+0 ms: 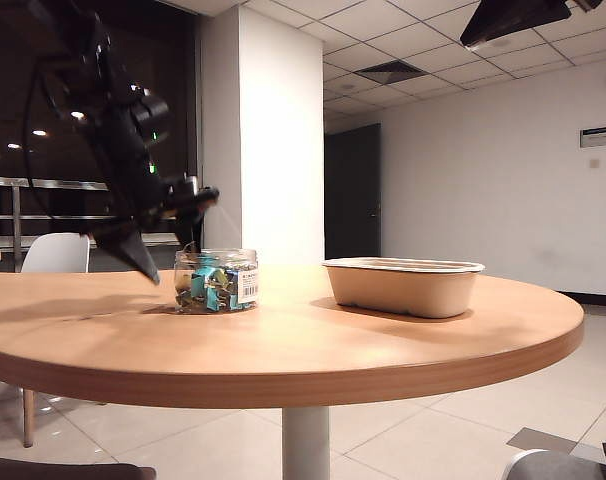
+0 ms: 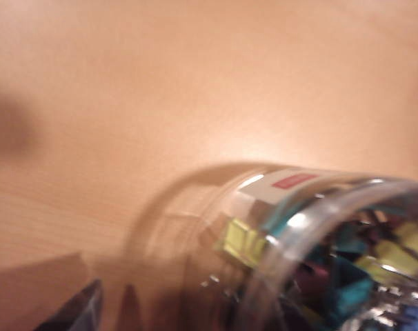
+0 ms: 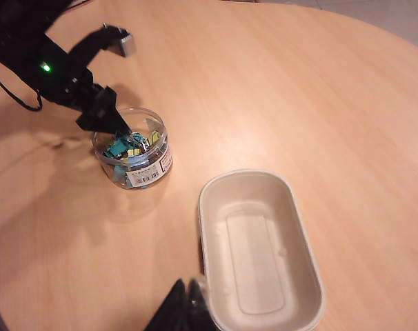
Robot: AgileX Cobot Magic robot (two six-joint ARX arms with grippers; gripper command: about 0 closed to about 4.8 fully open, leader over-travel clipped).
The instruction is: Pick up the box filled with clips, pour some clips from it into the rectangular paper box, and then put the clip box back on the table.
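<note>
The box filled with clips (image 1: 216, 280) is a clear round jar with a barcode label, upright on the table (image 1: 313, 340) at left centre. Teal and yellow clips (image 3: 130, 148) show inside it. My left gripper (image 1: 173, 232) is open, tilted over the jar: one finger (image 1: 143, 262) points down beside its left side, the other is raised above its open mouth. In the left wrist view the jar's rim (image 2: 312, 227) is close and blurred, with one finger (image 2: 81, 312) beside it. The rectangular paper box (image 3: 261, 241) stands to the jar's right. My right gripper (image 3: 190, 293) is shut, empty, raised high above the table.
A white chair (image 1: 55, 253) stands behind the table at the left. A white pillar (image 1: 273, 130) rises behind the jar. The table's rounded front edge (image 1: 283, 385) runs across the exterior view.
</note>
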